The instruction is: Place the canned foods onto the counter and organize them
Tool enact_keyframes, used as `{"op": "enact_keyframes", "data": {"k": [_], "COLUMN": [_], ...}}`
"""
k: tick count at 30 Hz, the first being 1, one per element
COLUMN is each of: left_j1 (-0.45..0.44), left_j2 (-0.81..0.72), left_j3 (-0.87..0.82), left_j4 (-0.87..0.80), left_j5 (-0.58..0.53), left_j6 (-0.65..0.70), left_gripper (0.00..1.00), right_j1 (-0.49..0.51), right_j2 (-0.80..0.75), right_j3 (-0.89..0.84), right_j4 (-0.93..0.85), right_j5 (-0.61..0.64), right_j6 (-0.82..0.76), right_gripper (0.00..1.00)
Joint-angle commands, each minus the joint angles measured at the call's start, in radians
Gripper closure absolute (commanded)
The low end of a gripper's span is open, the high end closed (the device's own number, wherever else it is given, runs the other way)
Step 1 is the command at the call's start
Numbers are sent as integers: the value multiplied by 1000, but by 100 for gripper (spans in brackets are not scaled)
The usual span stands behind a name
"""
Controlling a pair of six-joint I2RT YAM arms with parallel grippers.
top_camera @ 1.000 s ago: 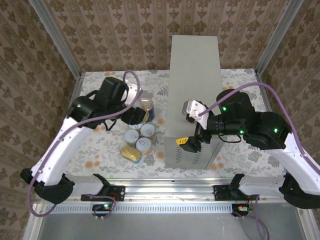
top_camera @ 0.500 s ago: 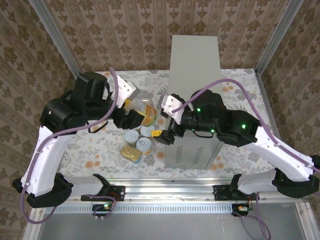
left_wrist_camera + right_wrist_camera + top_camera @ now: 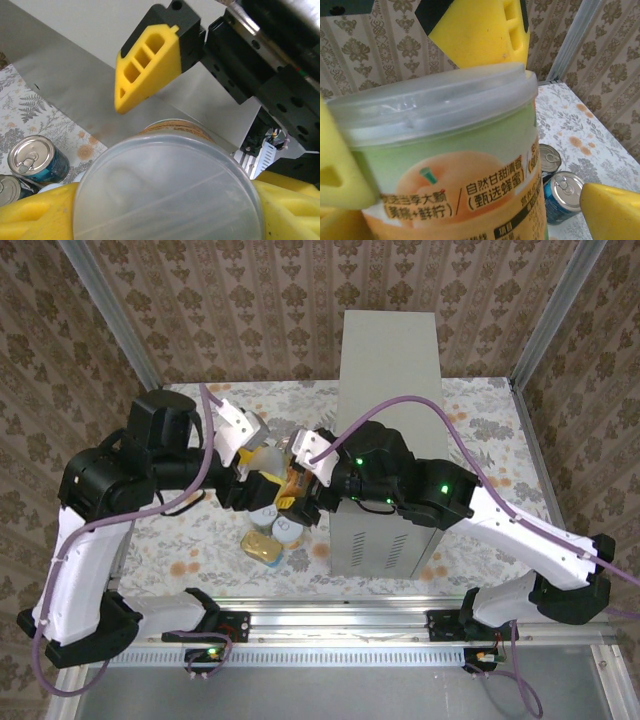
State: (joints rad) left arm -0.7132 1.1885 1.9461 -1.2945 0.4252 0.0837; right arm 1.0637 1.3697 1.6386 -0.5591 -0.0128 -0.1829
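Note:
My left gripper (image 3: 262, 468) is shut on a yellow-orange can (image 3: 277, 466) with a translucent lid, held above the floral floor just left of the counter (image 3: 388, 390). In the left wrist view the lid (image 3: 167, 185) sits between my yellow pads (image 3: 30, 215). My right gripper (image 3: 292, 490) is open, with its fingers (image 3: 340, 175) on either side of the same can (image 3: 455, 165). Several more canned foods stand on the floor below: white-lidded ones (image 3: 287, 528), a flat oblong tin (image 3: 262, 547) and two blue cans (image 3: 565, 195).
The counter's grey side wall (image 3: 75, 75) is close behind the held can. A fingertip of the right gripper (image 3: 147, 65) hangs just beyond the lid. The frame's metal posts (image 3: 110, 315) and wallpapered walls enclose the floor (image 3: 190, 410).
My left arm has lifted the can. My right gripper swung left from the counter's front and now straddles the can.

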Motion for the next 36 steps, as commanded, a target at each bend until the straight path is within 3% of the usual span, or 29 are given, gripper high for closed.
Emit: {"op": "enact_keyframes", "data": {"k": [1,15,29,32,35,36], "left_j1": [-10,-10,-9,-10,-9,-9], "left_j2": [-43,-57,-50,-51,-58,-65], "left_j3": [47,47,13,5,-7,-16], "left_j4": [74,95,115,128,148,161], "left_j5": [89,90,84,96,93,84], "left_j6": [17,27,36,35,37,34], "left_gripper": [100,100,97,67,10,0], "right_j1": [3,7,5,4,-3,-9], "right_j2": [12,57,-15,-37,-74,-90], "right_j3": [17,35,-7,-22,-58,-76], "right_j4": [43,37,114,135,189,215], "right_j5": [-7,0,68,91,136,145], "right_j6": [12,8,19,33,56,69], "right_gripper": [0,7,27,34,38,39]}}
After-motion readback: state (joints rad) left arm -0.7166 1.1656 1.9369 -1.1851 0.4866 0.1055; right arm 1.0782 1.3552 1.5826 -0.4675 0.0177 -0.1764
